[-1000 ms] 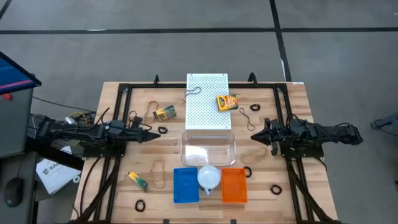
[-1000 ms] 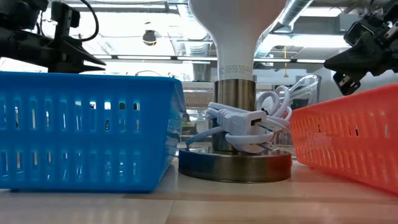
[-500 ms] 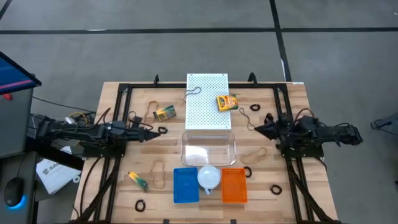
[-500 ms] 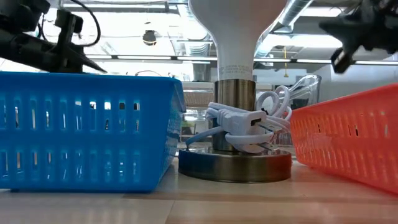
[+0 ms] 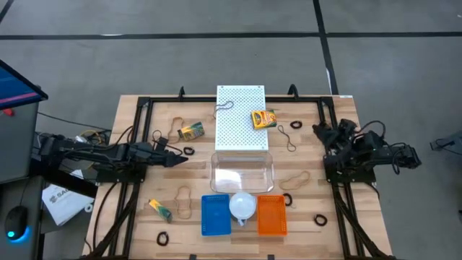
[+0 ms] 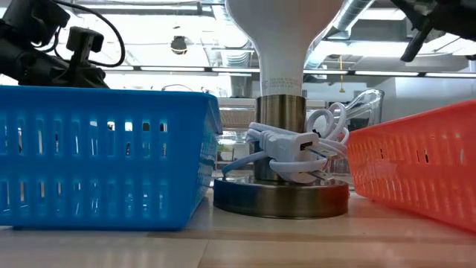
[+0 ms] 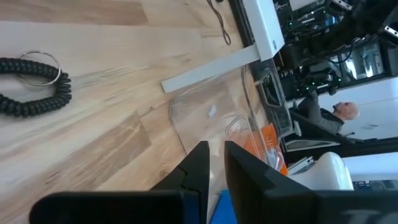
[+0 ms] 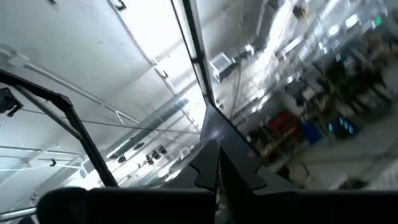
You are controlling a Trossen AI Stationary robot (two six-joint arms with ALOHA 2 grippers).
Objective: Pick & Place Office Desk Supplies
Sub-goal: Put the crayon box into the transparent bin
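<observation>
Office desk supplies lie scattered on the wooden table. One crayon box [image 5: 263, 118] rests flat on a white perforated board [image 5: 241, 108]; two more [image 5: 190, 131] [image 5: 160, 209] lie on the wood. Tan rubber bands [image 5: 294, 179] [image 5: 184, 202] and black loops [image 5: 189, 150] [image 5: 320, 219] lie flat. My left gripper [image 5: 184, 160] hovers low beside the coiled black loop [image 7: 31, 87], with a narrow gap between its fingers [image 7: 213, 165] and nothing in it. My right gripper [image 5: 317, 130] is shut and empty at the right, tipped up toward the ceiling [image 8: 217, 155].
A clear container [image 5: 242, 172] stands mid-table. At the near edge a blue basket [image 5: 215, 214] and an orange basket [image 5: 271, 215] flank a lamp [image 5: 242, 205] with a white cable around its base [image 6: 290, 152]. Black frame rails [image 5: 137, 144] run along both sides.
My right gripper has risen and tipped from pointing slightly downward to pointing up at the ceiling, rolling as it went. My left gripper has tipped downward and reached a little toward the clear container, dropping behind the blue basket in the low view.
</observation>
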